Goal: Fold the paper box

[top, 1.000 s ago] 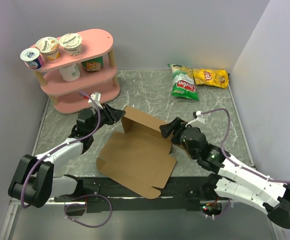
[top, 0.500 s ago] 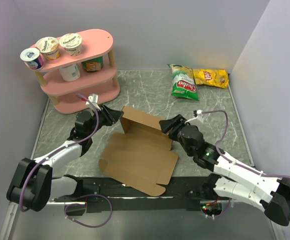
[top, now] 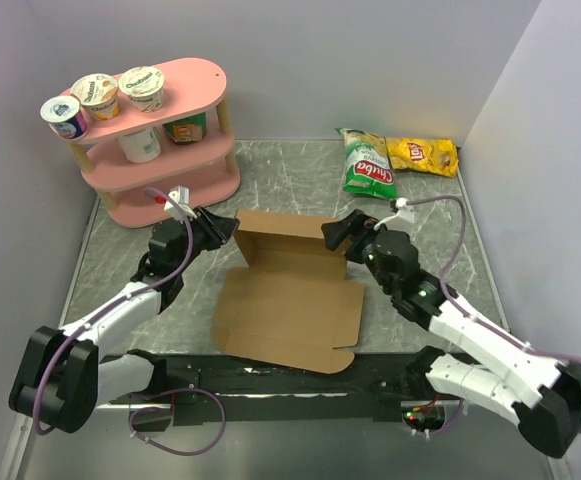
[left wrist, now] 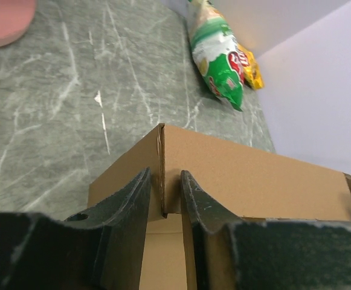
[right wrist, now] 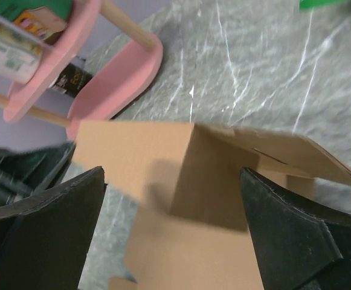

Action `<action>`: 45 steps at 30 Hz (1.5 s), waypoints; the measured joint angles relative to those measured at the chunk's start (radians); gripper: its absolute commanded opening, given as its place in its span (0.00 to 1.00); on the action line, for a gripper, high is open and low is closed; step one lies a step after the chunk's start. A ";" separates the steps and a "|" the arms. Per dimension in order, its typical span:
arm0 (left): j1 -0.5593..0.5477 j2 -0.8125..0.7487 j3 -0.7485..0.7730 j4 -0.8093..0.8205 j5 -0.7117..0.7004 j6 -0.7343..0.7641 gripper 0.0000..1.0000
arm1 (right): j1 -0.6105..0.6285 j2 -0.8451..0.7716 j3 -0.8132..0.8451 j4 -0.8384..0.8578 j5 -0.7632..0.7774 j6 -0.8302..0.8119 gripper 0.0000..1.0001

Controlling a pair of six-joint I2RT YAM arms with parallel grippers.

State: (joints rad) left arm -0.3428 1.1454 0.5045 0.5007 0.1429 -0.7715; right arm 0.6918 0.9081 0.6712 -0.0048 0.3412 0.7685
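Brown cardboard: the paper box (top: 288,300) lies between the two grippers' jaws, back wall raised. The left gripper (left wrist: 164,181) pinches that wall's corner fold, seemingly to steady it. The right gripper (right wrist: 172,175) gapes wide around the opposite corner, gripping nothing. Chip bags (top: 370,165) and a pink shelf (top: 198,82) sit beyond the jaws, out of the way.

Green chip bag (top: 369,165): lying at 1 o'clock on the table, it is showing white script reading "Chuba".
Yellow chip bag (top: 423,155): lying just at the green bag's 3 o'clock, it is carrying a small red roundel that is reading as "Lay's".
Cups (top: 95,95) on pink shelf (top: 185,75), 10 o'clock: printed lids and labels are showing; the lettering is too small to read.
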 measured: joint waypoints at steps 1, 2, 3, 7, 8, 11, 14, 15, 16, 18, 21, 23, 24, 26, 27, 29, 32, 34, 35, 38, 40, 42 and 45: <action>-0.001 0.002 0.009 -0.016 -0.013 0.000 0.32 | -0.001 -0.039 0.002 -0.023 -0.004 -0.031 0.99; -0.001 0.004 0.019 -0.029 -0.025 0.000 0.32 | -0.001 -0.080 0.002 -0.052 -0.005 -0.057 0.98; -0.002 0.008 0.027 -0.040 -0.035 0.000 0.32 | -0.001 -0.117 0.002 -0.076 -0.005 -0.076 0.97; -0.004 0.019 0.052 -0.069 -0.073 0.000 0.32 | -0.001 -0.294 -0.019 -0.157 -0.014 -0.156 0.88; -0.004 0.024 0.057 -0.071 -0.080 -0.001 0.32 | -0.001 -0.336 -0.030 -0.175 -0.023 -0.169 0.84; -0.004 0.044 0.074 -0.072 -0.088 -0.002 0.32 | 0.003 -0.354 -0.055 -0.204 -0.054 -0.198 0.75; -0.004 0.057 0.085 -0.071 -0.088 -0.002 0.33 | 0.043 -0.281 -0.080 -0.229 -0.045 -0.212 0.68; -0.004 0.060 0.087 -0.069 -0.088 -0.003 0.33 | 0.062 -0.249 -0.089 -0.231 -0.032 -0.214 0.66; -0.004 0.061 0.087 -0.068 -0.088 -0.003 0.33 | 0.076 -0.220 -0.096 -0.233 -0.017 -0.217 0.65; -0.004 0.061 0.087 -0.068 -0.088 -0.004 0.33 | 0.095 -0.153 -0.112 -0.227 0.013 -0.221 0.63; -0.004 0.061 0.087 -0.068 -0.088 -0.004 0.32 | 0.096 -0.084 -0.124 -0.217 0.068 -0.226 0.60; -0.004 0.061 0.087 -0.068 -0.088 -0.004 0.32 | 0.096 -0.033 -0.124 -0.176 0.114 -0.232 0.58; -0.004 0.061 0.087 -0.068 -0.087 -0.004 0.32 | 0.096 -0.013 -0.124 -0.161 0.127 -0.236 0.56; -0.004 0.063 0.087 -0.066 -0.087 -0.004 0.32 | 0.098 0.032 -0.124 -0.124 0.166 -0.240 0.54; -0.004 0.063 0.087 -0.065 -0.086 -0.004 0.32 | 0.098 0.056 -0.124 -0.106 0.182 -0.243 0.53; -0.004 0.066 0.087 -0.061 -0.084 -0.004 0.32 | 0.103 0.092 -0.124 -0.075 0.206 -0.247 0.46; -0.004 0.074 0.091 -0.055 -0.079 -0.004 0.32 | 0.128 0.146 -0.124 -0.032 0.237 -0.249 0.42; -0.004 0.077 0.092 -0.051 -0.079 -0.004 0.32 | 0.158 0.180 -0.124 -0.010 0.262 -0.249 0.40; -0.005 0.078 0.092 -0.050 -0.079 -0.004 0.32 | 0.178 0.201 -0.124 0.005 0.278 -0.248 0.39; -0.008 0.079 0.093 -0.049 -0.077 -0.004 0.32 | 0.224 0.276 -0.119 0.027 0.315 -0.231 0.37; -0.012 0.079 0.093 -0.047 -0.074 -0.004 0.32 | 0.244 0.346 -0.109 0.026 0.336 -0.208 0.36; -0.015 0.080 0.093 -0.044 -0.072 -0.004 0.32 | 0.257 0.388 -0.105 0.025 0.364 -0.181 0.38; -0.015 0.080 0.093 -0.044 -0.072 -0.004 0.33 | 0.266 0.418 -0.095 0.018 0.397 -0.150 0.47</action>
State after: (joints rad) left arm -0.3576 1.2259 0.5972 0.4564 0.0711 -0.7753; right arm 0.9581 1.3266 0.5758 0.0135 0.7387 0.6189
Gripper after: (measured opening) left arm 0.324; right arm 0.402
